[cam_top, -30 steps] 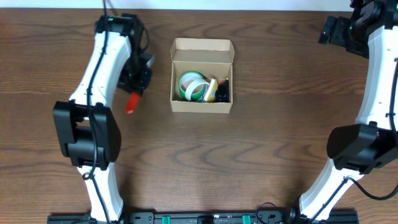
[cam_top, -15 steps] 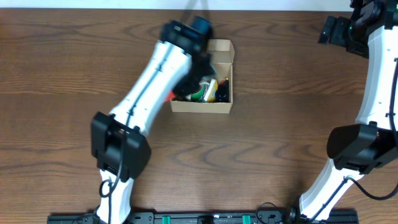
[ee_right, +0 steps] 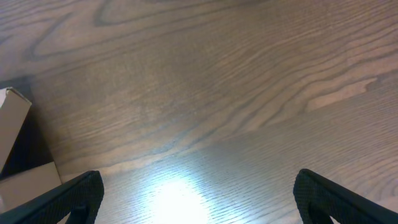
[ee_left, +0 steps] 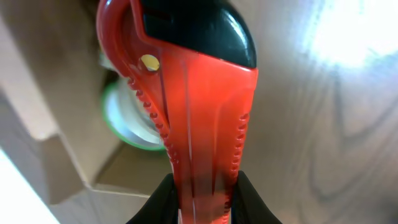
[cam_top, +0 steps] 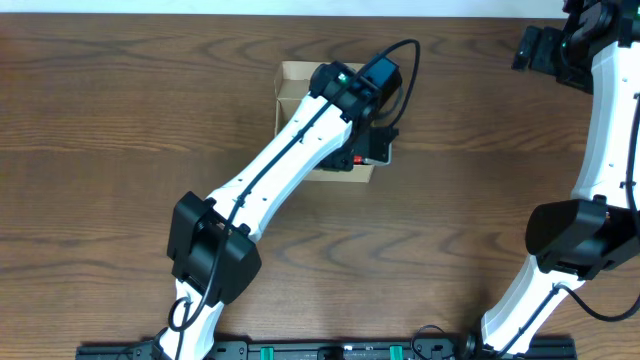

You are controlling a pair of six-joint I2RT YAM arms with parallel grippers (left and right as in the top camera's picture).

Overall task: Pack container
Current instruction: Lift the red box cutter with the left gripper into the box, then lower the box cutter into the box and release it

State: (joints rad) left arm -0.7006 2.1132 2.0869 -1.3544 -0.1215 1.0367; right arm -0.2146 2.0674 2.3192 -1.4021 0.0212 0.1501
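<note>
Dark wood table (cam_top: 100, 150) fills every view. From its near left the left arm (cam_top: 270, 180) stretches diagonally over the box (cam_top: 293, 78), which sits at the middle of the far side and is mostly hidden beneath the arm. The left gripper (ee_left: 202, 199) is clamped on the narrow end of a red and black cutter (ee_left: 199, 106). In the wrist view the cutter hangs over the box's right wall, with a green tape roll (ee_left: 121, 121) inside on one side and bare wood on the other. Far right, the right gripper (ee_right: 199, 199) is parked with its fingers spread wide, holding nothing.

The risk, as I judge it, is the drop point. Released so near the wall, the cutter could catch the rim and tip out onto the table. A low pass could also shove the light box sideways.
</note>
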